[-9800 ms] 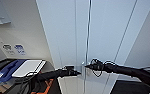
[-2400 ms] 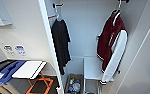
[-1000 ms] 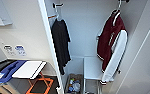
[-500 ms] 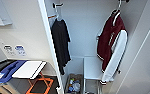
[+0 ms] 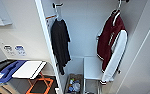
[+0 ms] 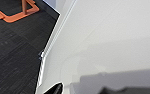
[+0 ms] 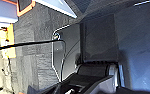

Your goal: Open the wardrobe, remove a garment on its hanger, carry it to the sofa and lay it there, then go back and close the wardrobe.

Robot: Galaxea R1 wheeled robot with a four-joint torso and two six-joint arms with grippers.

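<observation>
Tall white wardrobe (image 5: 91, 32) open; maroon white-sleeved varsity jacket (image 5: 113, 42) on thin whitish hanger (image 5: 116, 12), right side; tool states: cannot tell.

Inside wardrobe (image 5: 91, 30): one maroon-and-white garment (image 5: 111, 42), one black garment (image 5: 59, 42), one floor box (image 5: 73, 83) of small items.

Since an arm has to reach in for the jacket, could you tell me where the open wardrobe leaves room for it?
The widest gap in the wardrobe lies between the black garment and the maroon jacket, against the bare back wall. The white shelf below it is bare too. The floor beside it is crowded: a bin of small items.
</observation>
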